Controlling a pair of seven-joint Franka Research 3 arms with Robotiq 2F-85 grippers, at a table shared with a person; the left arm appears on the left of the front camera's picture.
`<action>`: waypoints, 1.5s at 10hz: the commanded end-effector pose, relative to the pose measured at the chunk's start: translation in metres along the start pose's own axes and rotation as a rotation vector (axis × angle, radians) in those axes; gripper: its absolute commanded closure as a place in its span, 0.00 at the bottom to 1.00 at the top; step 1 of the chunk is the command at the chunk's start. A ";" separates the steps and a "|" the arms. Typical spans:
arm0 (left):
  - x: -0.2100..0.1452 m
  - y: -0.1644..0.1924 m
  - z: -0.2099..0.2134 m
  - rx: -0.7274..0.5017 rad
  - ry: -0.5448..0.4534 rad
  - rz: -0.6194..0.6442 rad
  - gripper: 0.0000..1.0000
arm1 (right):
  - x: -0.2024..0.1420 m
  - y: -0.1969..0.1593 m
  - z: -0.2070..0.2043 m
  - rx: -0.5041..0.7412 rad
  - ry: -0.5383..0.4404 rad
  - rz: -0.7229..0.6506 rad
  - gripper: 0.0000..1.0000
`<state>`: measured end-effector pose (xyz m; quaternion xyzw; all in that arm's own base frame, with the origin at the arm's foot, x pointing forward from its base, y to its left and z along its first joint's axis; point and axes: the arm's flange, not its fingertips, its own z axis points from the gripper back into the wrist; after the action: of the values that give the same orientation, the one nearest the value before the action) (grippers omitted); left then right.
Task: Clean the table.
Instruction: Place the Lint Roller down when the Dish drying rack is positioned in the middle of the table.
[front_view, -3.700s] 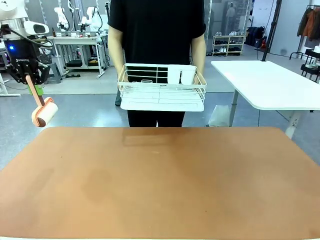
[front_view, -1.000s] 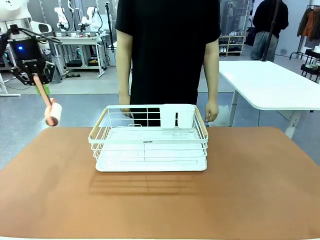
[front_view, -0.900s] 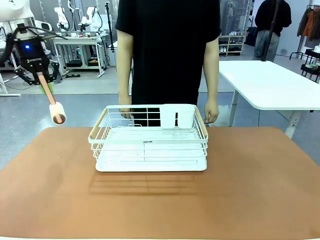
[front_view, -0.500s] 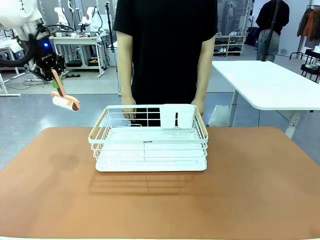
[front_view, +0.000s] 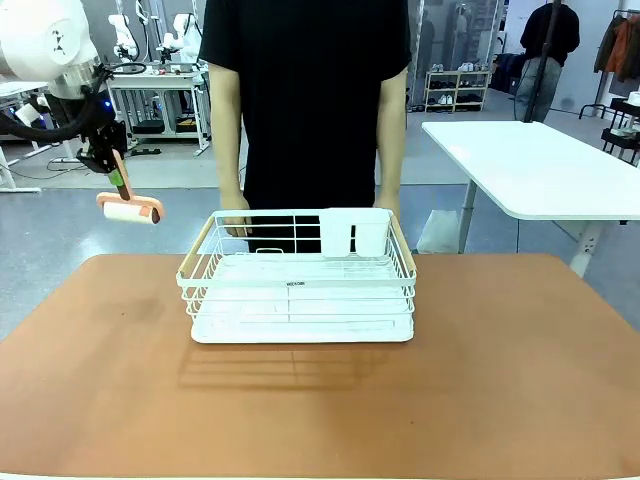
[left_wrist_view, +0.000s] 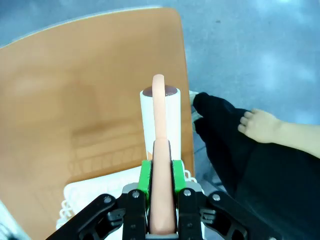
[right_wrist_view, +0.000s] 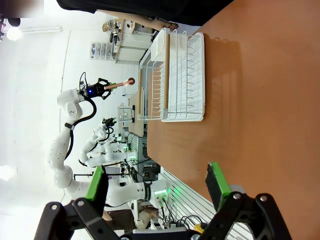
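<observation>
Table (front_view: 500, 400): wide terracotta top with rounded corners, filling the near and middle ground of the front view; near half bare.

Dish rack (front_view: 300, 285): white wire basket with pale wooden side handles, standing upright on the table left of centre toward the far edge, casting a shadow toward the near side. A white cup-like holder (front_view: 355, 233) hangs inside its far wall.

Right hand (right_wrist_view: 157, 187): seen in its own wrist view, green-padded fingers spread wide apart with nothing between them, above the table at a distance from the dish rack.

Left hand (front_view: 108, 163): raised in the air over the table's far left corner, clear of the surface. Its green pads (left_wrist_view: 145, 176) are pressed onto the salmon-pink handle of a lint roller (front_view: 131, 209). The handle runs down from the fingers; the white roll lies roughly level at its lower end, left of the dish rack and apart from it. In the left wrist view the roll hangs above the table's edge with the rack's rim just beneath.

Person (front_view: 305, 100): black shirt, standing at the far edge directly behind the rack, arms down, one hand (front_view: 236, 222) close to the rack's far rim.

White-topped table (front_view: 540, 165): far right, on the grey floor.
</observation>
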<state>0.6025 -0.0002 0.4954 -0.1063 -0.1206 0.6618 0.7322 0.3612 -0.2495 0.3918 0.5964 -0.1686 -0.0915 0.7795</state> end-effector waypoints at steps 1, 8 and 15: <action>0.008 0.018 -0.024 -0.085 0.074 0.058 0.79 | -0.001 0.002 0.000 0.009 -0.003 0.007 0.00; 0.009 0.097 -0.101 -0.169 0.092 0.041 0.79 | -0.001 0.002 0.000 0.009 -0.003 0.007 0.00; 0.000 0.124 -0.133 -0.124 0.052 0.013 0.77 | -0.001 0.002 0.000 0.009 -0.003 0.007 0.00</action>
<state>0.5350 0.0134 0.3387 -0.1803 -0.1301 0.6531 0.7239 0.3612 -0.2495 0.3917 0.5964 -0.1686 -0.0915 0.7795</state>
